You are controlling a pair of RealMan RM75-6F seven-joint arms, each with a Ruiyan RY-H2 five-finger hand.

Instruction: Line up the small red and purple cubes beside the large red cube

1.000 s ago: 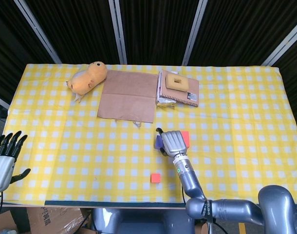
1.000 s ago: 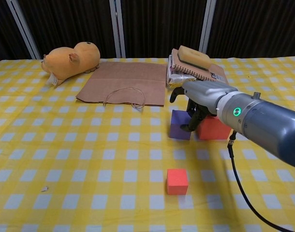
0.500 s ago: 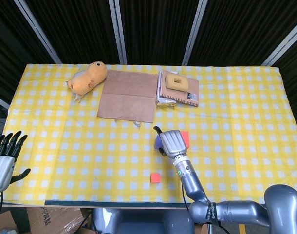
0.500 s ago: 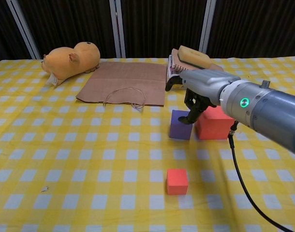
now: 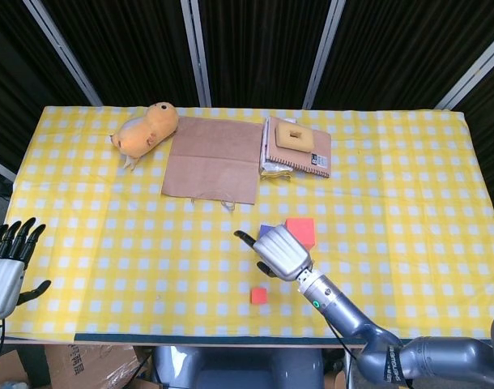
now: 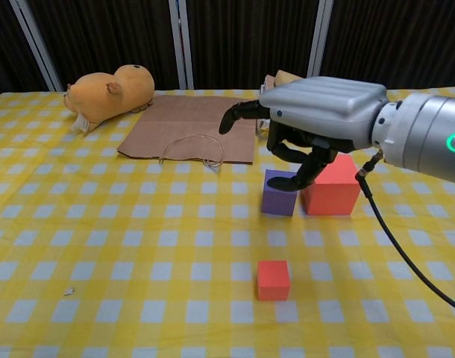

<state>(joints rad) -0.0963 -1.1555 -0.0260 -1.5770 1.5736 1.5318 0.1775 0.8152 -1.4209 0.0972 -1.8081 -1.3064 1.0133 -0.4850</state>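
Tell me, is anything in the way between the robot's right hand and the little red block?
Nothing visible is. The right hand hangs above the purple block, which sits beside the big red block. The little red block lies alone on the yellow checked cloth, nearer the robot, with only bare cloth between.

Yellow-and-white checked tablecloth (image 6: 101, 246). Small red cube (image 6: 273, 280), small purple cube (image 6: 280, 192), large red cube (image 6: 333, 186). Orange plush toy (image 6: 110, 92), plain brown paper bag (image 6: 192, 128). Silver-grey right hand (image 6: 317, 112), black fingers (image 6: 309, 168).
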